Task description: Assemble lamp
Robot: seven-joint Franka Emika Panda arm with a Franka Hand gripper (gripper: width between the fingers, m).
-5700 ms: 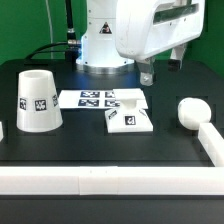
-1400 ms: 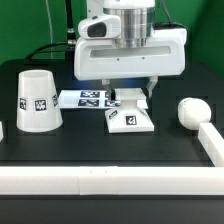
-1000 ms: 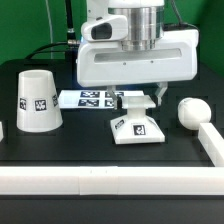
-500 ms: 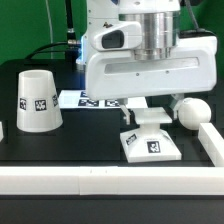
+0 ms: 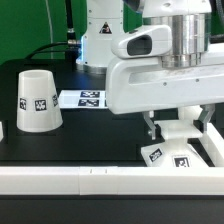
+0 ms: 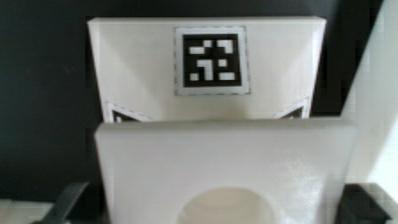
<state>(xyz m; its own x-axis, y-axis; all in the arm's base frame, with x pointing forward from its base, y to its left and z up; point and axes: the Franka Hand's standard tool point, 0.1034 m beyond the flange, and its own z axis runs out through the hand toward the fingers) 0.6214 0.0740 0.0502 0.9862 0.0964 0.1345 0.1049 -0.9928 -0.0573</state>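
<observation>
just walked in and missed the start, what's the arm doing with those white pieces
The Panda arm has its fingers closed on the raised middle of the lamp base. It has dragged the base from the middle of the table to the front corner on the exterior view's right, by the white rail. The shade stands untouched on that view's left, near the marker board. The bulb is partly hidden behind the arm.

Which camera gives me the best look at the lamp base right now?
The wrist view: the base fills it, tag clear. In the exterior view the base is partly hidden by the white rail.
</observation>
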